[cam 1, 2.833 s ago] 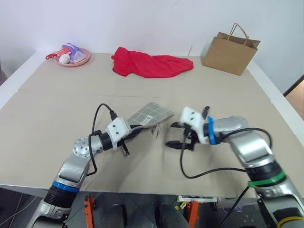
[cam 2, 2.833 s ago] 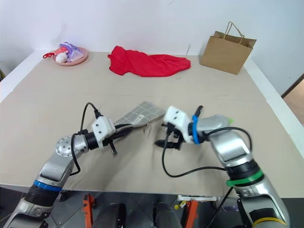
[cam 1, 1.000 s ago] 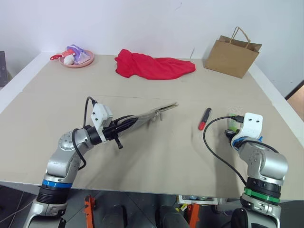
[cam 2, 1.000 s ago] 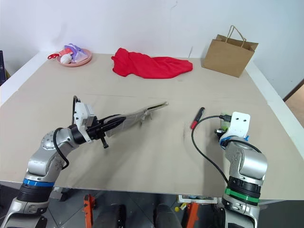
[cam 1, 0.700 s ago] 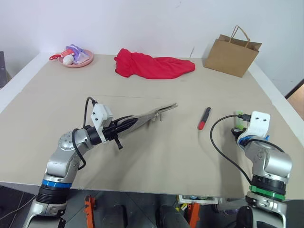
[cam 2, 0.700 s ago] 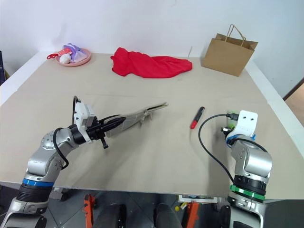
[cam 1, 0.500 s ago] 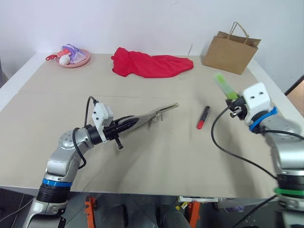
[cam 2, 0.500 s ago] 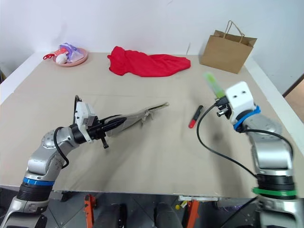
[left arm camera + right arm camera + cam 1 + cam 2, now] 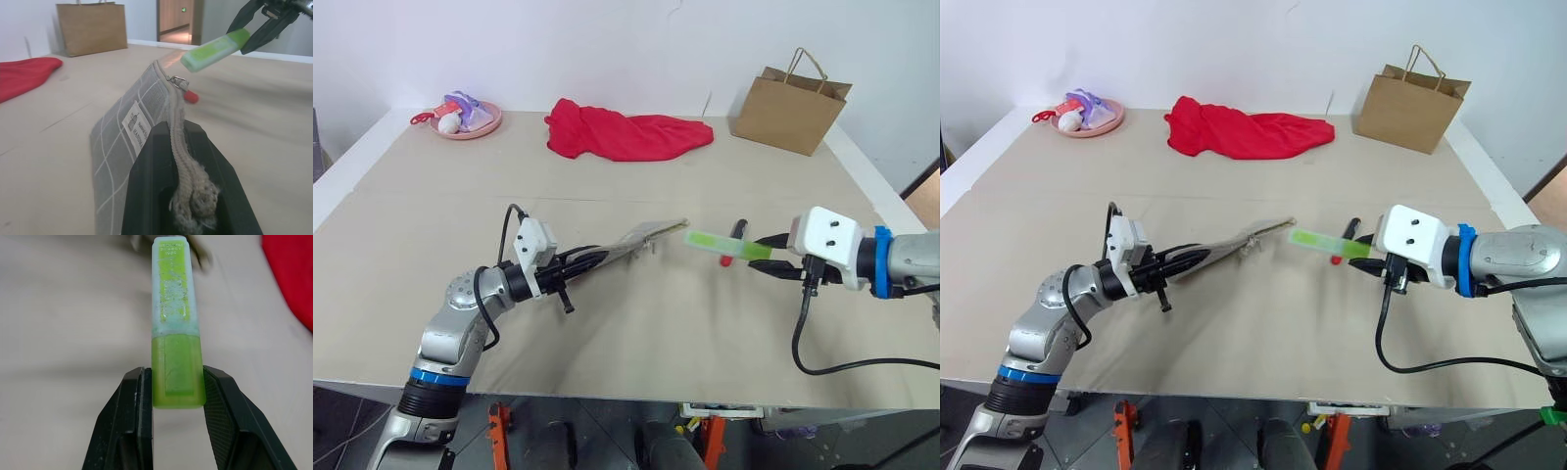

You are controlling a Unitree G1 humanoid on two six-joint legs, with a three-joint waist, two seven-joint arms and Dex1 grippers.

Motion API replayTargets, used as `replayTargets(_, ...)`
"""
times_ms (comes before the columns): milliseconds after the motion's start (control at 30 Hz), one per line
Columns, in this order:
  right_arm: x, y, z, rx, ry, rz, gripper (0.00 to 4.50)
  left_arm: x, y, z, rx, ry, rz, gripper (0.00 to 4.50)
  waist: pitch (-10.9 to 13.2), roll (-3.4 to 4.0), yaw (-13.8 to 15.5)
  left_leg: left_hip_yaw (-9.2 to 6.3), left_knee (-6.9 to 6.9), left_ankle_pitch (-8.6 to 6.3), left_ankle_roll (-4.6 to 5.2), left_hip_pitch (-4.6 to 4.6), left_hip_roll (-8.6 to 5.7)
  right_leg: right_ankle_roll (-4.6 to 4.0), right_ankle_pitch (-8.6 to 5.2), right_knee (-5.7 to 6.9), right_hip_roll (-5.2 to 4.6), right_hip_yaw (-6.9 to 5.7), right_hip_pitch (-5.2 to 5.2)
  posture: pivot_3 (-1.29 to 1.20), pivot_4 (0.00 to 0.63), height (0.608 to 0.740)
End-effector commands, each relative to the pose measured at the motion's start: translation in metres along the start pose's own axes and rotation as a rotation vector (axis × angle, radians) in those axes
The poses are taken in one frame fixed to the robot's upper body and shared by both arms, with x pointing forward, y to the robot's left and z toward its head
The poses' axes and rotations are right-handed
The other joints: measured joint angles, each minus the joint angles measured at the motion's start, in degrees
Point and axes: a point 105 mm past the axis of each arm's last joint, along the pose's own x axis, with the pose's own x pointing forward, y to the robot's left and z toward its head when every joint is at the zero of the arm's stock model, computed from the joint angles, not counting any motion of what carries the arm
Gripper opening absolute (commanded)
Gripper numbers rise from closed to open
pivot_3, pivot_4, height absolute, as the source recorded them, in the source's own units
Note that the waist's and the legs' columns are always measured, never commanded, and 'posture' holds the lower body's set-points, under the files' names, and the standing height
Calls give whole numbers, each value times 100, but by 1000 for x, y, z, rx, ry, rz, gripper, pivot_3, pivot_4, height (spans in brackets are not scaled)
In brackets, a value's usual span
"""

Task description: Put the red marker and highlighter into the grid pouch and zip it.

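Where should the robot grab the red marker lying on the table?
Probably around the middle of the red marker's black barrel, coming straight down from above. It lies flat on the table with bare space on both long sides, so the fingers can close across its slim width.

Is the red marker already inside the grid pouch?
No, the red marker lies on the table, apart from the grid pouch.
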Motion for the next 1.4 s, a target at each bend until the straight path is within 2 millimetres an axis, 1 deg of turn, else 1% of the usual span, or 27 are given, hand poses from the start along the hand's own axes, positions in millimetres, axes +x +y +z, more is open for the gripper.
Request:
replayTargets(33, 1, 1, 13, -6, -34, 20, 1065, 1, -4, 7, 38, -21, -17, 0, 0, 0, 6, 1, 0, 0, 0, 1, 0, 0, 0, 0, 1, -1, 1, 0, 150, 740)
replayTargets(200, 7, 3, 12, 2, -30, 43, 1065, 3, -5, 9, 41, -23, -20, 0, 0, 0, 8, 1, -1, 0, 0, -1, -1, -1, 0, 0, -1, 2, 0, 0, 150, 740)
replayTargets(433, 10, -2, 16, -4, -53, 45, 1065, 4, -7, 11, 44, -24, -21, 0, 0, 0, 9, 1, -1, 0, 0, -2, -3, -1, 0, 0, -4, 1, 0, 0, 150, 740)
replayTargets(733, 13, -6, 10, -20, -33, 56, 1065, 4, -8, 12, 53, -19, -24, 0, 0, 0, 9, 2, -1, 0, 0, -2, -3, -2, 1, 0, -4, 2, -1, 0, 150, 740)
replayTargets(1033, 9, -10, 14, 5, -53, 66, 1065, 4, -8, 13, 54, -16, -25, 0, 0, 0, 9, 2, -1, 0, 0, -2, -3, -5, 2, 1, -4, 2, 0, 0, 150, 740)
replayTargets(1400, 14, -8, 10, 4, -38, 86, 1065, 4, -11, 12, 55, -14, -27, 0, 0, 0, 8, 1, -1, 0, 0, -1, -3, -7, 4, 1, -4, 2, 0, 0, 150, 740)
